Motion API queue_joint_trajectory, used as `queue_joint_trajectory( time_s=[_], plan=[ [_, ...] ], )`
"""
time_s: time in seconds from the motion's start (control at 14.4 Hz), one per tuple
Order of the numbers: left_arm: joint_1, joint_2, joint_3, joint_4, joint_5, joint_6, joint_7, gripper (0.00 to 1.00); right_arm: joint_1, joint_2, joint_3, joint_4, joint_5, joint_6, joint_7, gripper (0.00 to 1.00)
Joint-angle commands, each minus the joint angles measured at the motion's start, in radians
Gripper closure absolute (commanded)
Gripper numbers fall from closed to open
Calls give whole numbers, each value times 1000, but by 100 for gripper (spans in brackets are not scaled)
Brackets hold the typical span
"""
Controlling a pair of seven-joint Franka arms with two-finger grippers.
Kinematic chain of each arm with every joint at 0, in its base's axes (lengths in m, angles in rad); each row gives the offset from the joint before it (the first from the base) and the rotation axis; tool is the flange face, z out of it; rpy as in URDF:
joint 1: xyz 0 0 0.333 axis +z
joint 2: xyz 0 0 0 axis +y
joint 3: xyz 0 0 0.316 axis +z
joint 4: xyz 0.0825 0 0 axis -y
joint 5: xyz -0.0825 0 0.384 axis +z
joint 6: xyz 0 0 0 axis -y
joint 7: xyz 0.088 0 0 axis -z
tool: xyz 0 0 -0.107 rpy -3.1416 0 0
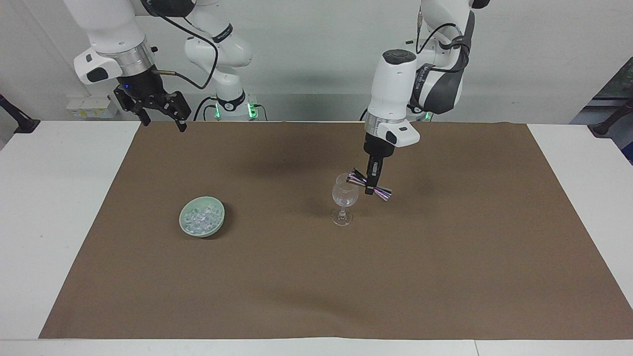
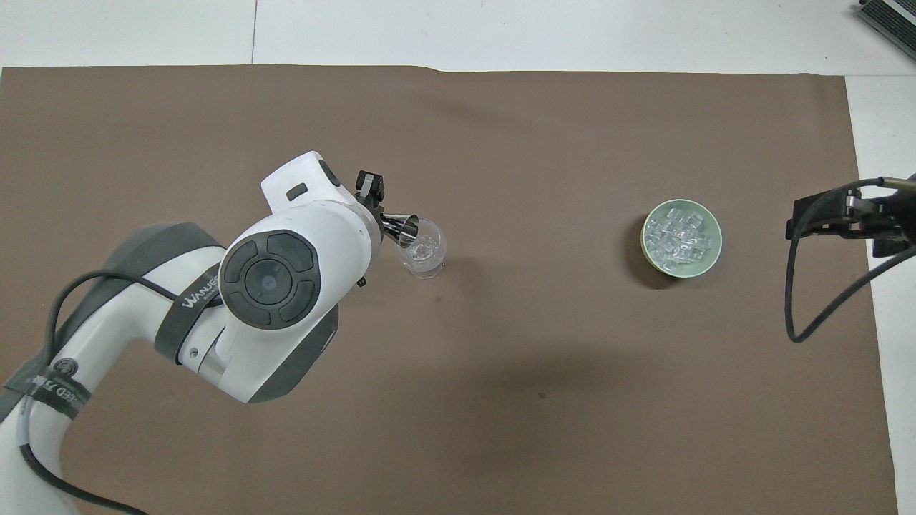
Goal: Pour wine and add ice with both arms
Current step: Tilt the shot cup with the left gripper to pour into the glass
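A clear wine glass [image 1: 344, 195] [image 2: 424, 252] stands upright near the middle of the brown mat. My left gripper [image 1: 370, 185] is shut on the waist of an iridescent double-ended jigger [image 1: 385, 193] [image 2: 405, 229]. The jigger is tilted, with its upper mouth at the glass's rim. I cannot make out any wine in the jigger or the glass. The ice [image 1: 200, 216] [image 2: 678, 236] fills a pale green bowl [image 1: 181, 218] [image 2: 713, 250] toward the right arm's end. My right gripper [image 1: 165, 119] [image 2: 823, 218] hangs open and holds nothing, raised over the mat's corner by the right arm's base, where that arm waits.
The brown mat [image 1: 445, 272] covers most of the white table [image 1: 59, 222]. Black clamps sit at both ends of the table, on the robots' side. The left arm's wrist hides the mat beside the glass in the overhead view.
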Motion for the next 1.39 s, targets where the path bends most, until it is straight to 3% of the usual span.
queue_joint_trajectory(
  time_s=[0.0,0.42,1.32],
  plan=[
    [-5,19,-10,29,49,-7,-23,100,-16,-2,5,-1,29,-5,-33,0],
    [-5,56,-24,91,124,-40,-28,100,-16,-3,5,-1,29,-5,-36,0],
    [1,53,-31,87,201,-80,41,100,-16,-2,5,-1,29,-7,-33,0]
  ],
)
